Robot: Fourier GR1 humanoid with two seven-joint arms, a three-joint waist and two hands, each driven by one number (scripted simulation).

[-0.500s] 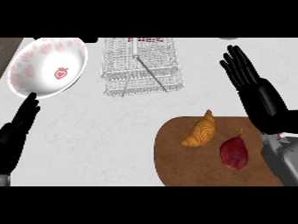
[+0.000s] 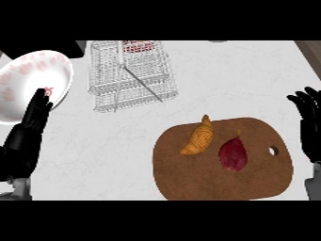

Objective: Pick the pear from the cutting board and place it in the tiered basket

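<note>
A dark red pear (image 2: 234, 154) lies on the brown wooden cutting board (image 2: 190, 181) at the lower right, next to a golden croissant (image 2: 198, 138). The wire tiered basket (image 2: 130, 75) stands at the top centre of the white counter. My right hand (image 2: 318, 127) is at the right edge, open with fingers up, to the right of the board and apart from the pear. My left hand (image 2: 25, 136) is at the left, open, with its fingertips over the lower rim of the bowl.
A white bowl with pink marks (image 2: 20, 84) sits at the upper left. A dark object (image 2: 34, 47) lies behind it at the top left corner. The cutting board has a small hole (image 2: 273, 150) near its right end.
The view has shifted, so the board and basket sit further left in the picture. My right hand has drawn back from above the board to the right edge.
</note>
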